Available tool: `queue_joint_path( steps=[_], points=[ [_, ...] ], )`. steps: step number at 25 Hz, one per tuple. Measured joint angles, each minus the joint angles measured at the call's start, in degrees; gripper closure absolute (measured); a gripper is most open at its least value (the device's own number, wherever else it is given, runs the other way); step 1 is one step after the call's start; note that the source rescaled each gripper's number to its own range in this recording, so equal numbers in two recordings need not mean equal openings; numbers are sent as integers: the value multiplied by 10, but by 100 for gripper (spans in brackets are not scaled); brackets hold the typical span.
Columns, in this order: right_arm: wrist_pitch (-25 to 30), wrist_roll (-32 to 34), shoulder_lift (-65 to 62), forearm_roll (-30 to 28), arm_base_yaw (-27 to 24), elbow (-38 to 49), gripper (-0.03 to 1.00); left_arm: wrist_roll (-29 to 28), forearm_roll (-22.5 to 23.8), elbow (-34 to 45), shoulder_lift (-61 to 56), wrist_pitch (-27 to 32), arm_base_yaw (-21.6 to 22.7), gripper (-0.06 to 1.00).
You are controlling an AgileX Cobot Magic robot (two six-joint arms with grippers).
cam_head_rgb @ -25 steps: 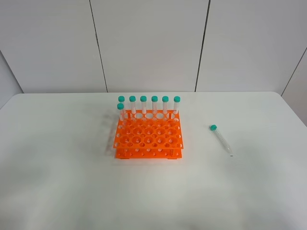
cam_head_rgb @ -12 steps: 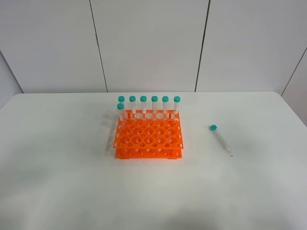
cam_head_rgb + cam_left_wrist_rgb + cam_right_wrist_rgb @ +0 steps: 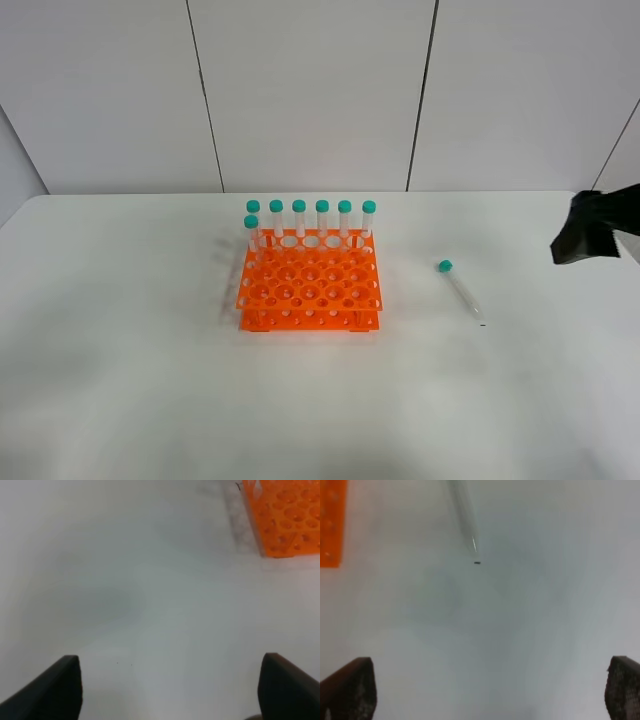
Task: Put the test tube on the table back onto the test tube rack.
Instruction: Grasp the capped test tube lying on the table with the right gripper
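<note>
A slim clear plastic test tube with a teal screw cap is lying flat on the white bench, apart from and to the right of the bright orange plastic test tube rack, in which seven like tubes are standing upright. The right pincer is hanging wide open and empty high above the bench, well to the right of the tube; the left pincer is likewise gaping, holding nothing.

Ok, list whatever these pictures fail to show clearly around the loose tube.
The test tube: the right wrist view's edge cuts off its cap end.
The dark speck by its tip: too small to identify in any view.
The right arm: the exterior high view's edge cuts it off.
The test tube rack: the left wrist view shows one blurred corner only.
</note>
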Motion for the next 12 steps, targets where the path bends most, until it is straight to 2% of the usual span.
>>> queue_joint_path(
  steps=[6, 12],
  points=[
    [25, -51, 195, -3, 0, -106, -3, 0, 0, 0, 0, 0, 0, -6],
    [26, -92, 302, -5, 15, -199, -3, 0, 0, 0, 0, 0, 0, -6]
  ],
)
